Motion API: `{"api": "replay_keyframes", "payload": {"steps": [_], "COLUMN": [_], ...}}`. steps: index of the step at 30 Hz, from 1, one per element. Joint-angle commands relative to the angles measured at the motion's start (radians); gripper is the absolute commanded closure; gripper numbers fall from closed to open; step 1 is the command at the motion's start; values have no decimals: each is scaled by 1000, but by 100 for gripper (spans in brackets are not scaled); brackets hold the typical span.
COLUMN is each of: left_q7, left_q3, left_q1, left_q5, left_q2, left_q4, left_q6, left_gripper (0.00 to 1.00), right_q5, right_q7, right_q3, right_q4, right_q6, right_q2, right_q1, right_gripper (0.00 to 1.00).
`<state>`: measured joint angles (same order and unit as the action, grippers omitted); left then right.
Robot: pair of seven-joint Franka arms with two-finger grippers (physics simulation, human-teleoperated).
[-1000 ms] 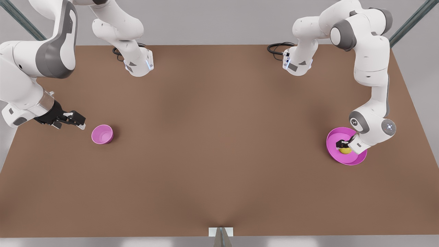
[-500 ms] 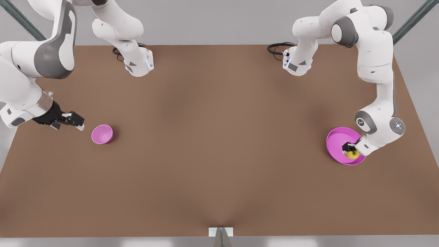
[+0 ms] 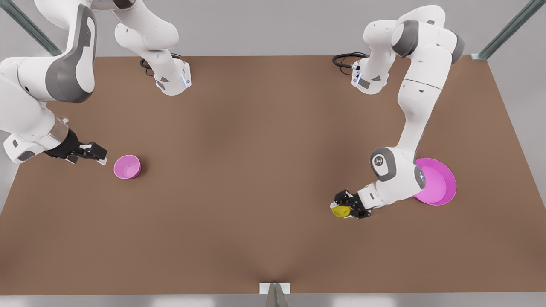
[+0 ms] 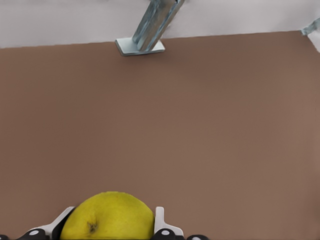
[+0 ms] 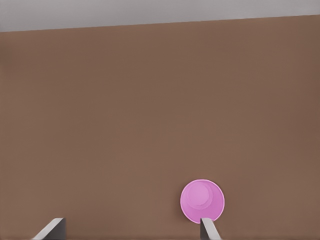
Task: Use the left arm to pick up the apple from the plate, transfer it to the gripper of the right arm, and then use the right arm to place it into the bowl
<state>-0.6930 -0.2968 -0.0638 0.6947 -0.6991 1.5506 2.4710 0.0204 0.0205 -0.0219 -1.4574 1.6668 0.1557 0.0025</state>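
Note:
The yellow-green apple [image 3: 341, 211] hangs above the brown table, off the plate, with my left gripper [image 3: 342, 209] shut on it. In the left wrist view the apple [image 4: 110, 219] sits between the two fingertips [image 4: 159, 218]. The magenta plate [image 3: 442, 187] lies behind that arm's wrist at the front view's right, with nothing on its visible part. At the front view's left, the small pink bowl [image 3: 127, 166] stands on the table. My right gripper [image 3: 101, 156] waits open just beside it, nothing between its fingers. In the right wrist view the bowl [image 5: 202, 200] lies near one fingertip [image 5: 208, 226].
Both arm bases [image 3: 172, 79] [image 3: 370, 79] stand at the table's far edge with black cables beside them. A metal bracket [image 3: 274, 288] sits at the middle of the near edge, also visible as a post foot [image 4: 140, 46]. Bare tabletop stretches between the two grippers.
My left gripper lifted the apple off the plate and carried it toward the front view's left, out over the table. The right gripper barely shifted beside the bowl.

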Motion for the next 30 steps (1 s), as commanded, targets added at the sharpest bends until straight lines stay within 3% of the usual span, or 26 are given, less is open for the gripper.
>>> {"api": "replay_keyframes", "payload": {"steps": [1, 7, 10, 13, 17, 21, 23, 25, 30], "left_q7": [-86, -288, -370, -585, -692, -924, -938, -935, -930], "left_q3": [-28, -324, -352, -469, -467, -459, -463, -470, -489], "left_q1": [-70, -186, -261, -263, -291, -304, -310, -314, -321], "left_q5": [97, 100, 100, 100, 98, 97, 95, 95, 98], "left_q2": [-72, -287, -349, -442, -444, -450, -448, -448, -451], "left_q4": [-127, -420, -541, -627, -633, -632, -633, -633, -633], "left_q6": [28, 199, 259, 304, 359, 434, 445, 459, 473], "left_gripper": [31, 33, 32, 32, 32, 32, 32, 32, 32], "right_q5": [4, 628, 936, 1135, 1351, 1432, 1426, 1420, 1414], "right_q7": [15, 130, 78, -296, -620, -814, -812, -815, -823], "right_q3": [14, 17, 17, 16, 46, 73, 68, 71, 120], "right_q4": [29, 34, -3, -76, -121, -60, 63, 134, 134], "right_q6": [27, 145, 174, 162, 131, 71, -81, -88, -87], "right_q2": [7, 108, 188, 254, 361, 453, 558, 619, 628], "right_q1": [37, 90, 85, 39, 13, 10, 5, 11, 51], "right_gripper": [0, 0, 0, 0, 0, 0, 0, 0, 0]}}
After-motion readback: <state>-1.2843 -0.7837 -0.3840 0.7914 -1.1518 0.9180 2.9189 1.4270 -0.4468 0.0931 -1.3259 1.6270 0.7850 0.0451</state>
